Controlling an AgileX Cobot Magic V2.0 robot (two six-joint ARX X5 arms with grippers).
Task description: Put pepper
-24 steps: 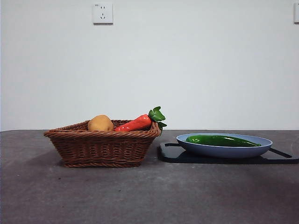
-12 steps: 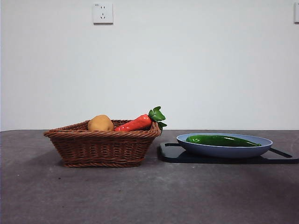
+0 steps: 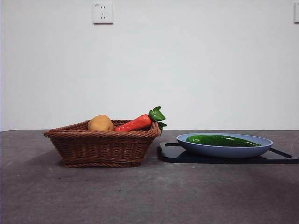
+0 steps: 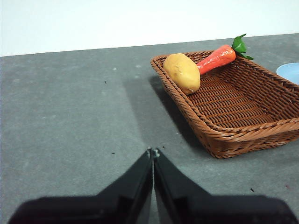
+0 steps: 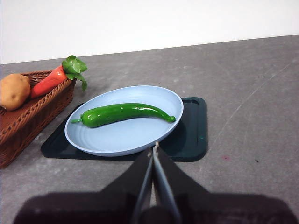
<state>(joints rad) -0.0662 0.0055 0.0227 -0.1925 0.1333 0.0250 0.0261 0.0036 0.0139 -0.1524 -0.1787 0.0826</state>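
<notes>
The glossy dark-green pepper (image 3: pixel 222 140) lies in a light blue plate (image 3: pixel 261 145) on a black tray (image 3: pixel 175 154), right of the basket. It also shows in the right wrist view (image 5: pixel 122 113), lying across the plate (image 5: pixel 117 137). My right gripper (image 5: pixel 153 150) is shut and empty, close to the plate's near rim and above the tray's edge. My left gripper (image 4: pixel 153 152) is shut and empty over bare table beside the wicker basket (image 4: pixel 243 135). Neither arm shows in the front view.
The wicker basket (image 3: pixel 103 147) at the left holds a yellow potato (image 3: pixel 100 123) and a red-orange carrot-like vegetable (image 3: pixel 135 123) with a leafy green top. A wall socket (image 3: pixel 103 13) is on the white wall behind. Grey table surface lies in front.
</notes>
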